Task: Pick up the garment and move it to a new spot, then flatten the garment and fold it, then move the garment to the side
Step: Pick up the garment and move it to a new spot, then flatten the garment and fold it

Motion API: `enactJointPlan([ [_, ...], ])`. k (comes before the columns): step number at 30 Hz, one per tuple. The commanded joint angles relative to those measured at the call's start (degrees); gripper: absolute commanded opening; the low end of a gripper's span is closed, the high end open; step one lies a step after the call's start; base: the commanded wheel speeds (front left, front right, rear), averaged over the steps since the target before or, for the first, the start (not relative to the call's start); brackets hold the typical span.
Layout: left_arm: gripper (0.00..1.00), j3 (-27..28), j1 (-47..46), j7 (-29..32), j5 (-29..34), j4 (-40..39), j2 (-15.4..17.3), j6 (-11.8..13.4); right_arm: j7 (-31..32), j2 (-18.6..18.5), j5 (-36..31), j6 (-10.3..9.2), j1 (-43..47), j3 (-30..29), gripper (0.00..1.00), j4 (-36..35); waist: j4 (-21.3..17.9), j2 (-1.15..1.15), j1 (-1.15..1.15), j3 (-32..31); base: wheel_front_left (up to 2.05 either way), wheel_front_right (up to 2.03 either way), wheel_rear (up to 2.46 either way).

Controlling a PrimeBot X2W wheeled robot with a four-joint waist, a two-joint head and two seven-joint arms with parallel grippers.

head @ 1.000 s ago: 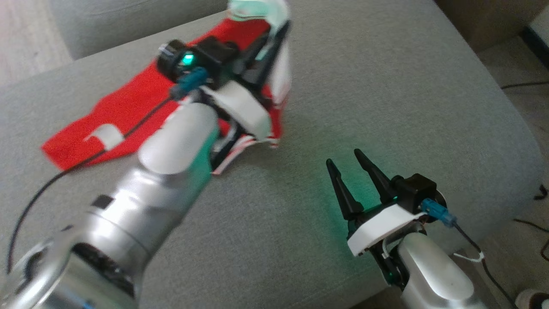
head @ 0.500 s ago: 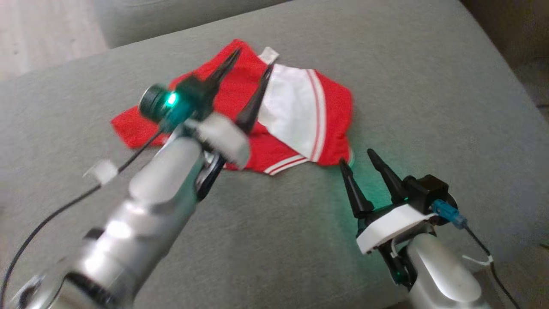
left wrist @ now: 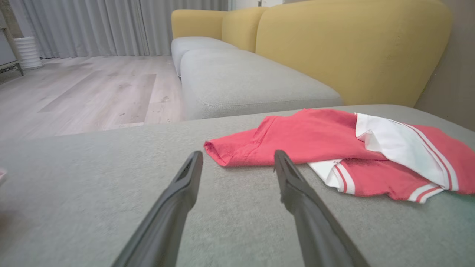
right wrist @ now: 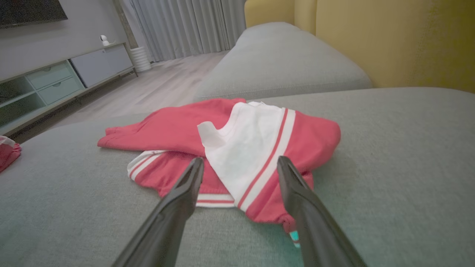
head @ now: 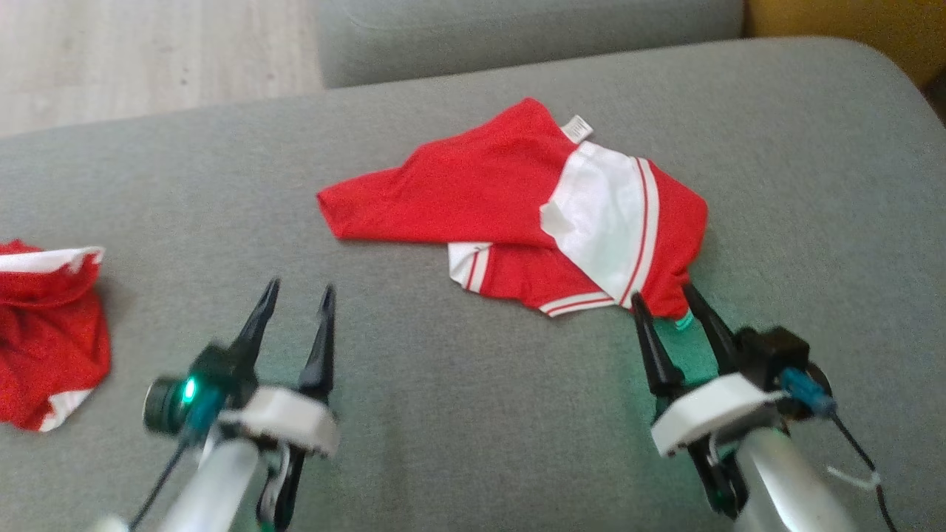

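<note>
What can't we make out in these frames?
Head view, left edge: cuts off the second red garment.
Head view: tag on the garment is too small to read.
Head view: right gripper overlaps the garment's near edge; contact unclear.
Head view: left gripper has a motion-blurred body.

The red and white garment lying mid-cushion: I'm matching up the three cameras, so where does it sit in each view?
Head view: garment from centre to upper right.
Left wrist view: garment right of middle, running to the right edge.
Right wrist view: garment across the centre.
Shared landmark: its white striped panel, toward the garment's right end in all three.
</note>
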Motion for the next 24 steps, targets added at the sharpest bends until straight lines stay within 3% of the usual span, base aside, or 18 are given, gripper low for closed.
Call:
enactJointPlan([
  [1, 1.0, 3.4, -0.7, -0.5, 1.2, -2.6, 0.6, 0.5, -0.2, 0.5, -0.4, -0.04, -0.1, 0.6, 1.0, -1.4, 1.4, 0.0, 0.0, -1.4, 0.0, 0.0, 0.0],
  [6, 1.0, 10.9, 8.9, -0.5, 6.0, -6.7, -2.1, 0.2, -0.2, 0.5, -0.9, -0.04, 1.9, -0.5, 1.0, -0.8, 2.2, 0.0, 0.0, -3.2, 0.0, 0.0, 0.0],
  [12, 1.0, 18.0, 17.0, -0.5, 10.9, -9.4, -5.9, -1.9, -0.2, 0.5, -0.9, -0.04, 3.2, -0.7, 1.0, -0.5, 2.3, 0.0, 0.0, -4.2, 0.0, 0.0, 0.0],
  [18, 1.0, 21.6, 19.2, -0.5, 14.6, -9.3, -8.2, -5.0, -0.2, 0.5, -1.3, -0.04, 3.2, -0.9, 1.0, -0.3, 2.6, 0.0, 0.0, -4.4, 0.0, 0.0, 0.0],
  [24, 1.0, 23.2, 19.1, -0.5, 16.3, -9.1, -9.3, -6.6, -0.2, 0.5, -1.8, -0.04, 2.9, -1.0, 1.0, -0.2, 3.0, 0.0, 0.0, -4.1, 0.0, 0.0, 0.0],
])
